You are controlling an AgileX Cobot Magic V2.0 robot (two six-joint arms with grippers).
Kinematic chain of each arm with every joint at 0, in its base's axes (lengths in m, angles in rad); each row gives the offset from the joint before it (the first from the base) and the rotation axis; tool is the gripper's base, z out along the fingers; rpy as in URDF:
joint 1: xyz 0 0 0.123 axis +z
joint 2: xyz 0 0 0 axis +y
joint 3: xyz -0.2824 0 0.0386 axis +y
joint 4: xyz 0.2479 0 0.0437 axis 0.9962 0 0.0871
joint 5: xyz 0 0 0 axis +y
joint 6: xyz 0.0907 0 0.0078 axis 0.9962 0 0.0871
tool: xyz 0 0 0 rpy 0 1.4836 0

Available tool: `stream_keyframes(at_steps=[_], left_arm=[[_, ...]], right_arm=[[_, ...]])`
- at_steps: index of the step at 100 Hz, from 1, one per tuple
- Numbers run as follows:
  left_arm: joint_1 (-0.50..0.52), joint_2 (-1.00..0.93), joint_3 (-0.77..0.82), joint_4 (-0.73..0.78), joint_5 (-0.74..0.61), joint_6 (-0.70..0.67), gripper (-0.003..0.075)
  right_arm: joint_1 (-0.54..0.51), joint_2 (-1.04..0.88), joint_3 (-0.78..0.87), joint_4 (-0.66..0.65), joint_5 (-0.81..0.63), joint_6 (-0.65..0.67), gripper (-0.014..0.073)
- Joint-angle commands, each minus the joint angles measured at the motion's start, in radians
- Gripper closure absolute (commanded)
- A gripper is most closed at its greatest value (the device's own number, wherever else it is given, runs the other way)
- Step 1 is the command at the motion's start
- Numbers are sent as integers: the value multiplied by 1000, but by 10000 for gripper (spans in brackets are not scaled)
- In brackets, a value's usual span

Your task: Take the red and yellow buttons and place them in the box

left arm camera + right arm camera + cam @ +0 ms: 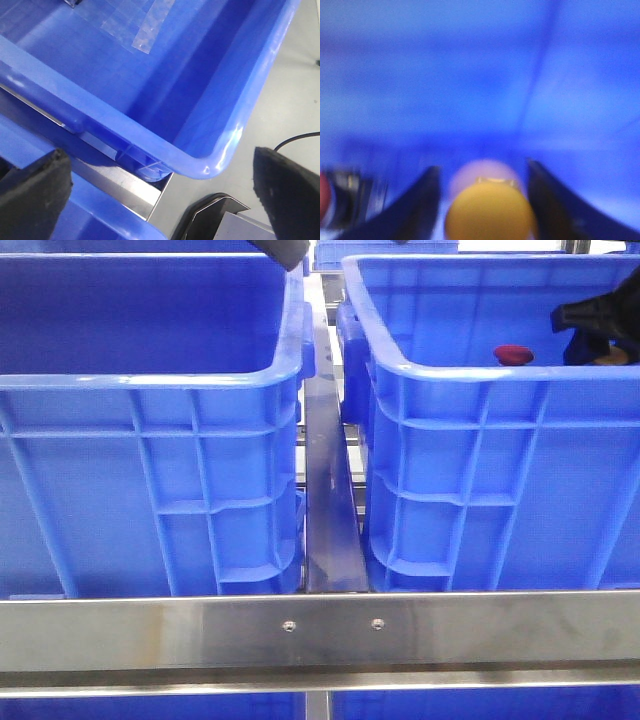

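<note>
right gripper (485, 210) jaws astride yellow button (490, 212), grip unclear (blurred) | close squarely on cap before lifting | left gripper (160, 190) jaws wide, empty | red button (513, 354) waits

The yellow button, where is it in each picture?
Front view: only a sliver of the yellow button shows under the right gripper, inside the right blue crate.
Left wrist view: not in it.
Right wrist view: big and blurry between the gripper's fingers.
Shared landmark: the red button.

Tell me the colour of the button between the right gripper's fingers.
Yellow-orange button; the right wrist view shows it best.
</note>
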Motion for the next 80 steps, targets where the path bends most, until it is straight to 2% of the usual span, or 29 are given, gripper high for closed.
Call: stream_keyframes(at_steps=[1,31,49,65,75,80], left_arm=[[-9,-32,-28,-34,-53,-1,29],[-9,-32,-28,-34,-53,-1,29],[-9,-32,-28,-34,-53,-1,29],[-9,-32,-28,-34,-53,-1,29],[-9,-32,-28,-34,-53,-1,29],[-9,-32,-28,-34,-53,-1,29]], right_arm=[[-11,-49,-30,2,5,-12,112],[-60,-111,-30,2,82,-12,104],[-103,-220,-6,2,212,-11,105],[-111,-338,66,3,219,-10,111],[-111,-422,132,3,219,-10,185],[-111,-466,166,5,219,-10,271]])
